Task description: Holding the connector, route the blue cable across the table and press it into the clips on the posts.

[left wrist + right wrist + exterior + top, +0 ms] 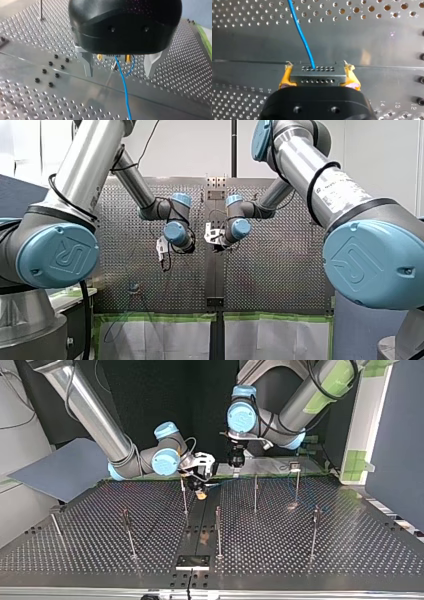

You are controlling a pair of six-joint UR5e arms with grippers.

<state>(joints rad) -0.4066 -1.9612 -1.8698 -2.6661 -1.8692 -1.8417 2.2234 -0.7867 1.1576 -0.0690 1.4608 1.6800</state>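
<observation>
While right hand clamps connector, blue cable runs between spread fingers of left hand.

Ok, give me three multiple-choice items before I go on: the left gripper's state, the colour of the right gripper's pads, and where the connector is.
1. The left gripper, with the cable running between its fingers, is:
A. open
B. shut on the cable
C. shut on nothing

2. The pads of the right gripper are:
A. white
B. black
C. yellow

3. The connector is:
A. in the left gripper
B. in the right gripper
C. in neither gripper

Answers:
1 A: the left wrist view shows the fingers wide apart, with the cable passing between them untouched.
2 C: the right wrist view shows them yellow.
3 B: in the right wrist view the pads press on the connector's two sides.
</observation>
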